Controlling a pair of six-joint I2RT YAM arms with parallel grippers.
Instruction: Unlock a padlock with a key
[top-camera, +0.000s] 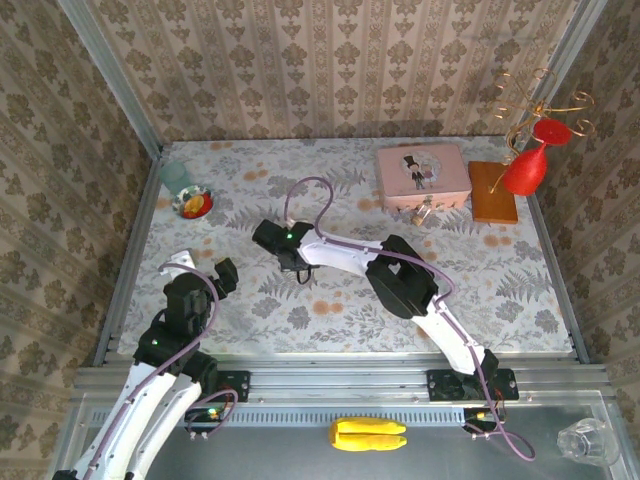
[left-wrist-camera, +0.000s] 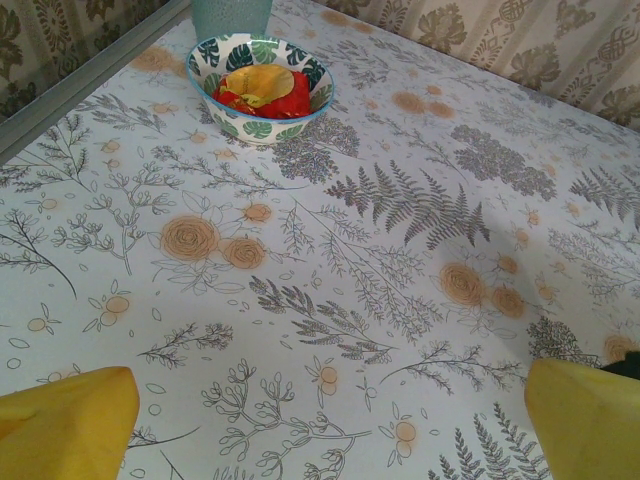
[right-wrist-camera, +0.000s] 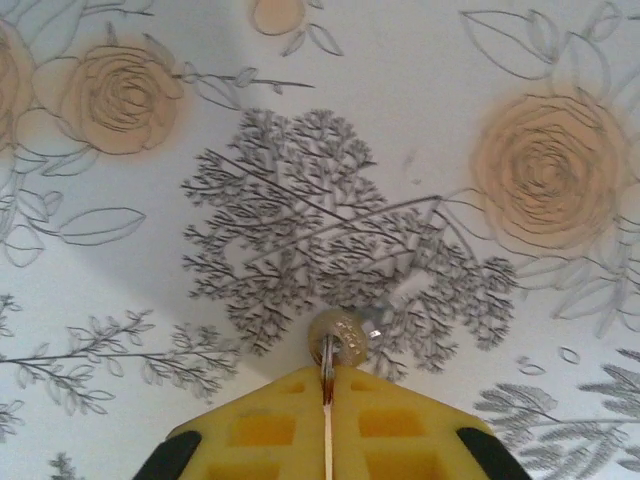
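Our right jaws clenched the small round-headed metal key (right-wrist-camera: 338, 337) on the floral table (right-wrist-camera: 420, 60); left jaws stood released. We judged a firm, level lift toward the tiny brass padlock (top-camera: 425, 212) best.

We found the floral-clothed table (top-camera: 520, 270) carrying a leaf-patterned bowl (left-wrist-camera: 262, 130) and a teal cup (top-camera: 175, 174) at its far left. At its far right a pink tin (top-camera: 423, 172) lay just beside a brown board (top-camera: 493, 193), the padlock (top-camera: 427, 212) against the tin's near side.
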